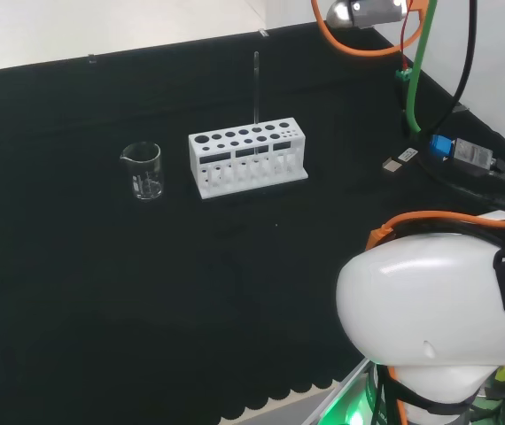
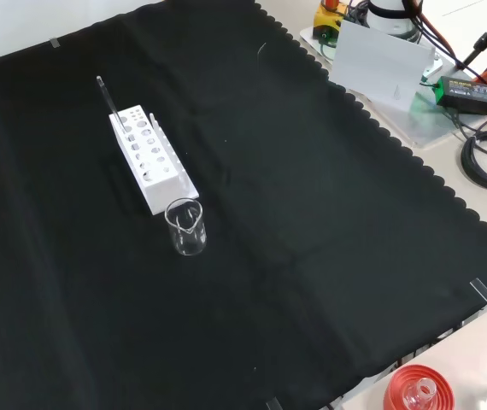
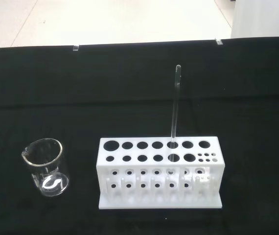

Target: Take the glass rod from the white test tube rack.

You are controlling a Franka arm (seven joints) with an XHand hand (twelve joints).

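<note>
Wrist view — glass rod (image 3: 174, 110) upright in white rack (image 3: 160, 174), beaker (image 3: 46, 167) beside.

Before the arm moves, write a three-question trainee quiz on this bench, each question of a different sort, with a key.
1. True or false: the glass rod stands upright in the white test tube rack.
2. Multiple choice: in the head view, the beaker stands where, relative to the rack? A) to its left, apart from it. B) on top of it. C) to its right, touching it.
3. Fill in: the cloth under the rack is ____ in colour.

Key: 1 true; 2 A; 3 black.
</note>
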